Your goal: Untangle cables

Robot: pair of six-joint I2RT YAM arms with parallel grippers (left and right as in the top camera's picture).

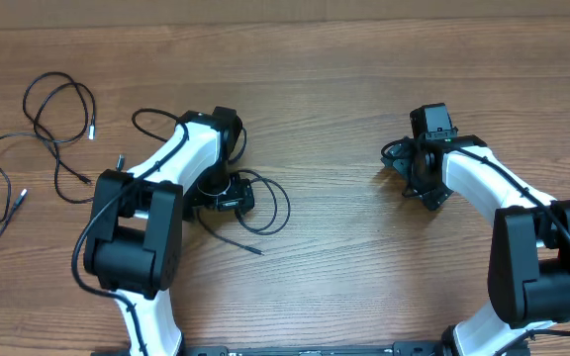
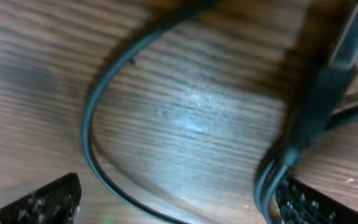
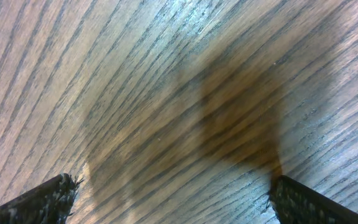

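Left tool (image 2: pixel 180 202) gapes over a loop of the cables (image 2: pixel 91 127).

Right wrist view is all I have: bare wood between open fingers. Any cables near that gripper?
Observer: None by the right gripper. Overhead shows a tangle over at the left gripper.
Operator: Left holding any of it?
Observer: No. In the left wrist view its jaws are open, and a cable loop lies ungripped on the table between them.
Operator: Anything else out there?
Observer: Loose cords with silver-tipped ends sprawl near the table's far left, apart from both arms.
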